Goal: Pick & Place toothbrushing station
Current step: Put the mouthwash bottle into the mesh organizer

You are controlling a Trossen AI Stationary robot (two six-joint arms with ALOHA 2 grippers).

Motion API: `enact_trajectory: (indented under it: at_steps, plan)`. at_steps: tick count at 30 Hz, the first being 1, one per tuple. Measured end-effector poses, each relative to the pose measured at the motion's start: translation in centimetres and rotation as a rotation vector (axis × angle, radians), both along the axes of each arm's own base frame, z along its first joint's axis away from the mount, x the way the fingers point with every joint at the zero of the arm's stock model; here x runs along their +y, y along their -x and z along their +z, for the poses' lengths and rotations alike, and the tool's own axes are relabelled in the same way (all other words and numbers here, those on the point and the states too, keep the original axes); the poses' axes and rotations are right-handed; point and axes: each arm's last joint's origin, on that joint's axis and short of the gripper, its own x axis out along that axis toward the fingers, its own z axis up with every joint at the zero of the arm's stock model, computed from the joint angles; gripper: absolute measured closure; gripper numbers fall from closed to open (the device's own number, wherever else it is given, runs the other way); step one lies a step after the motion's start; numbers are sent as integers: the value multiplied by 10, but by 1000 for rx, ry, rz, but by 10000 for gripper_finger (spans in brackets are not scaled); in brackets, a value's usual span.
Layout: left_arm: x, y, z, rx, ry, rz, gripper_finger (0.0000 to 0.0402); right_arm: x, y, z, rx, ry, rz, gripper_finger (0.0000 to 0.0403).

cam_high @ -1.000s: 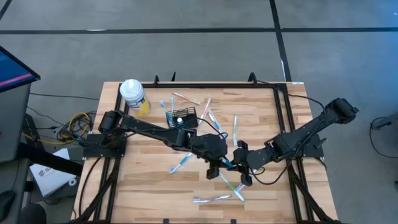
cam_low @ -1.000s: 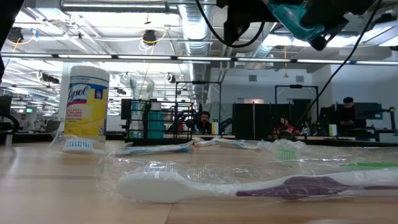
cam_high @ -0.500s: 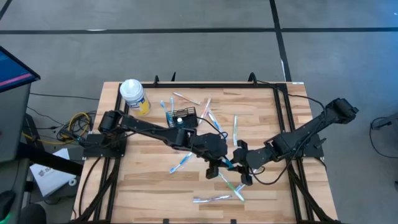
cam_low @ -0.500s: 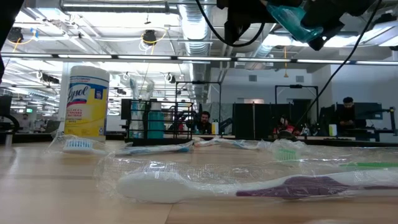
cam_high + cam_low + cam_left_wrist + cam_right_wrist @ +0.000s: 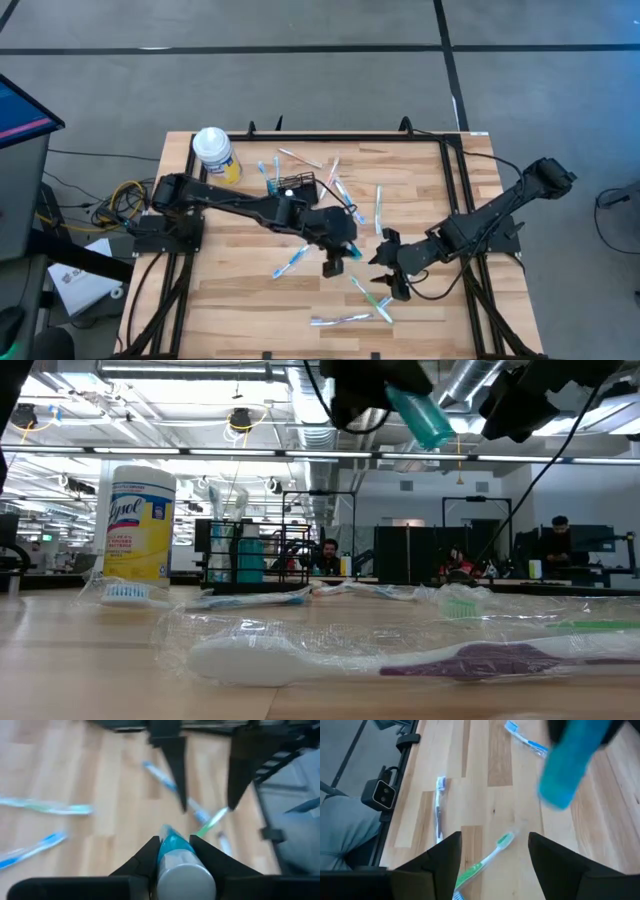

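Wooden table [image 5: 250, 295], scattered toothbrushes [image 5: 291, 262], workshop behind

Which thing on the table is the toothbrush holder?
Find the yellow wipes canister at the table's far left corner. Toward the middle from it stands a small black wire-mesh caddy. Everything around it is a flat, wrapped toothbrush; it alone is a box.

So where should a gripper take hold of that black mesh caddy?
Probably the top rim of one wall of the black mesh caddy, coming straight down from above. It sits upright with its open top showing, so one finger can go inside the thin wire wall and one outside. Toothbrushes lie close around it, so a side approach looks crowded.
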Motion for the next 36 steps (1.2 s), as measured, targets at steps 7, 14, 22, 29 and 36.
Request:
enact_trajectory:
  at_steps: [7,14,22,29,36]
  plan:
    - [12,32,27,69,-155,134,322,0,0,0,-5,-3,-4,181]
    - [31,53,37,85,-189,215,322,0,-1,1,-11,-7,-5,188]
    - [65,79,31,137,-198,342,322,0,-1,1,-14,-6,-6,196]
    - [90,97,20,189,-173,443,322,0,-1,1,-17,-7,-7,202]
    - [105,104,6,231,-173,488,322,0,-1,1,-16,-7,-7,210]
